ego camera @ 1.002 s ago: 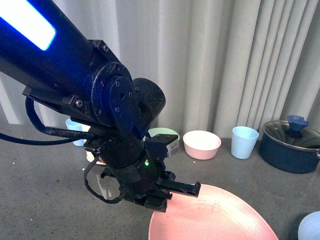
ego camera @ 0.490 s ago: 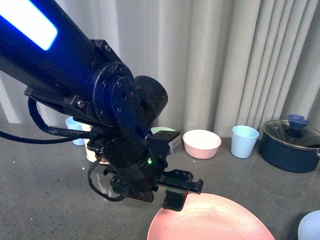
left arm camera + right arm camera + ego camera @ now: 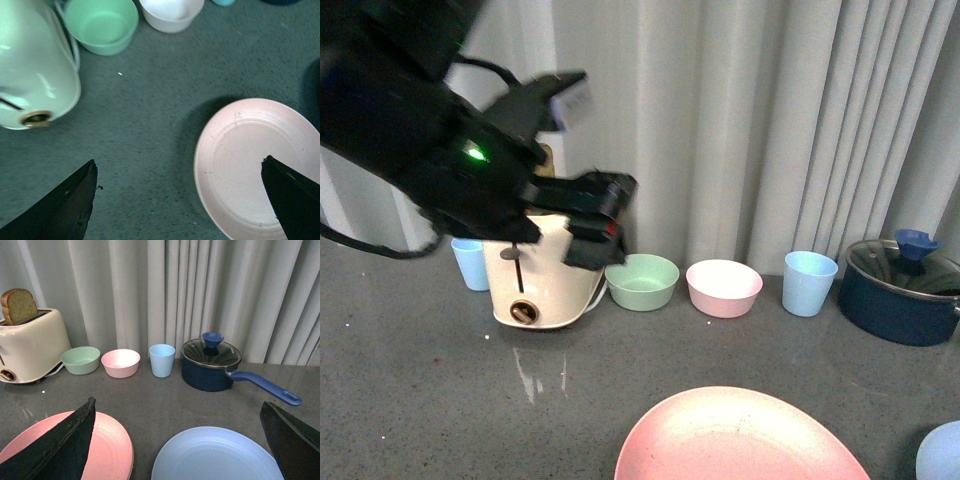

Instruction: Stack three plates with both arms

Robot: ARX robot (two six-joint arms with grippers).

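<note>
Pink plate beside blue plate — left claw, right claw released; toaster holds bread.

Soft even light; left arm motion-blurred in front view; glare streaks on countertop; left wrist view greenish.

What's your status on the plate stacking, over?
Both empty: left gripper open, in the air; right gripper open. Lying side by side, unstacked: pink plate, blue plate; third plate not in view. Behind them, apart: toaster, bowls.

Black left arm carries green light, grey block, cable.
</note>
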